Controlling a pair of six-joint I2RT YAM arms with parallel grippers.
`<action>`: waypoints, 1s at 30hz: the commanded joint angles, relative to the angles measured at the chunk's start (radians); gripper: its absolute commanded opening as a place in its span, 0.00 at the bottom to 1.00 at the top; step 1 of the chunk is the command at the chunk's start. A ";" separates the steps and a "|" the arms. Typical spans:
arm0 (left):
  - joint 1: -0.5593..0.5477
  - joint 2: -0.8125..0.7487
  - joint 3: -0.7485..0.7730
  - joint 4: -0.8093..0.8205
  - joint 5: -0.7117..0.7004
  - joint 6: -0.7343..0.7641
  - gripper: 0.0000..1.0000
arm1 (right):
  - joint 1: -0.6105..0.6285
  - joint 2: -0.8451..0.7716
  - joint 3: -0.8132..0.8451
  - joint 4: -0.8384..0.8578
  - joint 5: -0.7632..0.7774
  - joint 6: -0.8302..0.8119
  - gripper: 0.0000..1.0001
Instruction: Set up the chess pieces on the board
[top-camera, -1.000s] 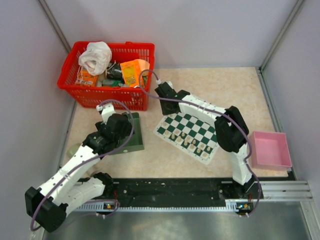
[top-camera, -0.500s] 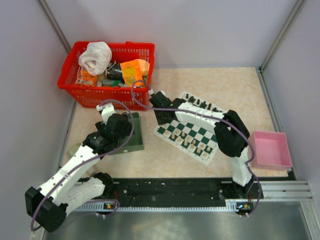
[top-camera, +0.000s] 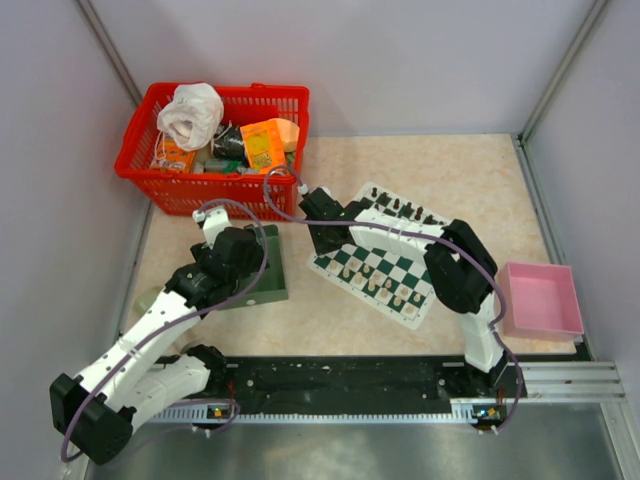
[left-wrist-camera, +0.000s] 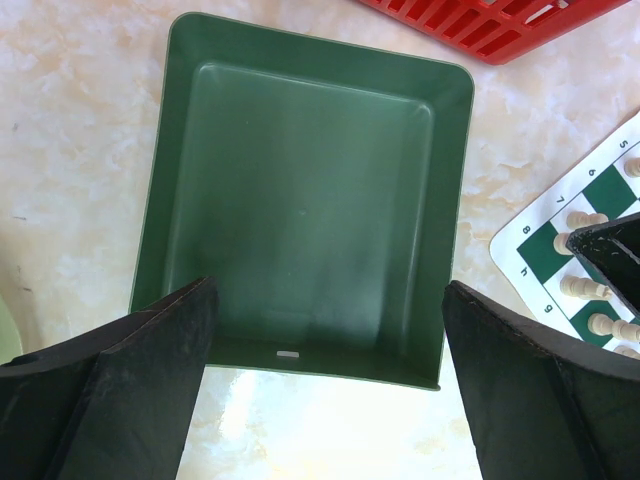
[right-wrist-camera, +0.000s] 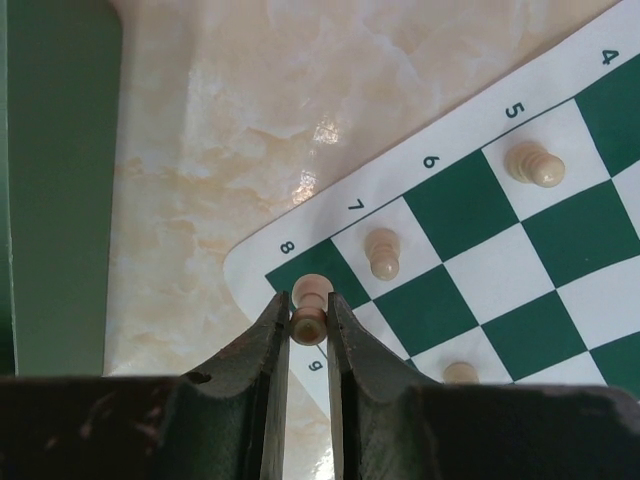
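Note:
The green-and-white checked board (top-camera: 380, 262) lies at mid-table, with cream-white pieces along its near side and black pieces (top-camera: 400, 208) along its far edge. My right gripper (right-wrist-camera: 309, 322) is shut on a cream-white pawn (right-wrist-camera: 311, 300) over the board's corner square by the "8" mark; from above it sits at the board's left corner (top-camera: 322, 238). More white pawns (right-wrist-camera: 382, 252) stand on nearby squares. My left gripper (left-wrist-camera: 320, 400) is open and empty, hovering over the near edge of the plain green tray (left-wrist-camera: 300, 190).
A red basket (top-camera: 215, 148) full of clutter stands at the back left. A pink bin (top-camera: 540, 298) sits at the right. The green tray (top-camera: 262, 268) lies left of the board. A pale green object (top-camera: 148, 298) peeks out by the left arm.
My right gripper has swung from behind the board down and leftwards onto the board's left corner. The left arm has not moved.

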 joint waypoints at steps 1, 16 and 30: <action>0.007 -0.008 -0.002 0.025 -0.010 -0.002 0.99 | 0.010 0.023 0.001 0.034 0.005 0.010 0.16; 0.007 -0.010 -0.008 0.025 -0.010 -0.006 0.99 | 0.012 0.026 -0.022 0.033 -0.009 0.018 0.16; 0.007 -0.008 -0.002 0.028 -0.006 -0.003 0.99 | 0.012 0.002 -0.034 0.042 -0.006 0.024 0.16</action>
